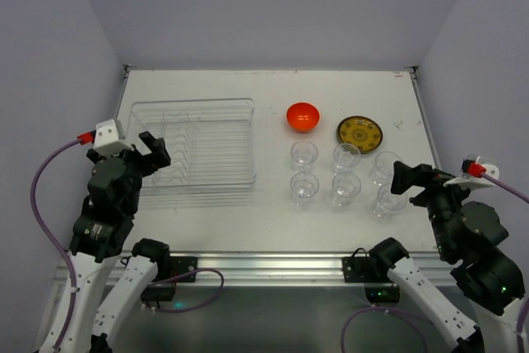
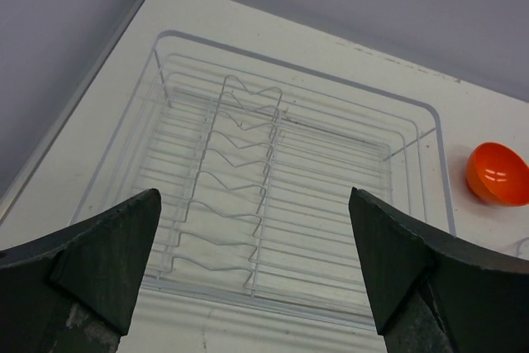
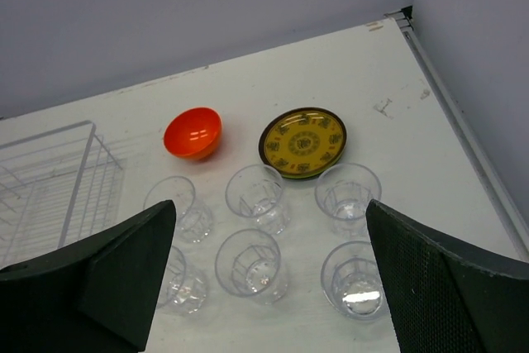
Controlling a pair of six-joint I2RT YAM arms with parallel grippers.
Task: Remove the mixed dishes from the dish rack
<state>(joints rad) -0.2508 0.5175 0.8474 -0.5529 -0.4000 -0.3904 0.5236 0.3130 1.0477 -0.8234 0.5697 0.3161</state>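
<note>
Six clear glasses (image 1: 345, 188) stand in two rows on the tabletop (image 1: 273, 221), right of the dish rack (image 1: 195, 105), an orange bowl (image 1: 303, 116) and yellow patterned plate (image 1: 359, 132) just behind them. The left gripper (image 1: 157, 151) hangs released at the rack's near-left corner, and the right gripper (image 1: 402, 179), also released, is beside the glasses.

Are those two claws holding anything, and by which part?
Nothing is held: the left gripper, by the dish rack, and the right gripper, by the glasses, both stand open.
</note>
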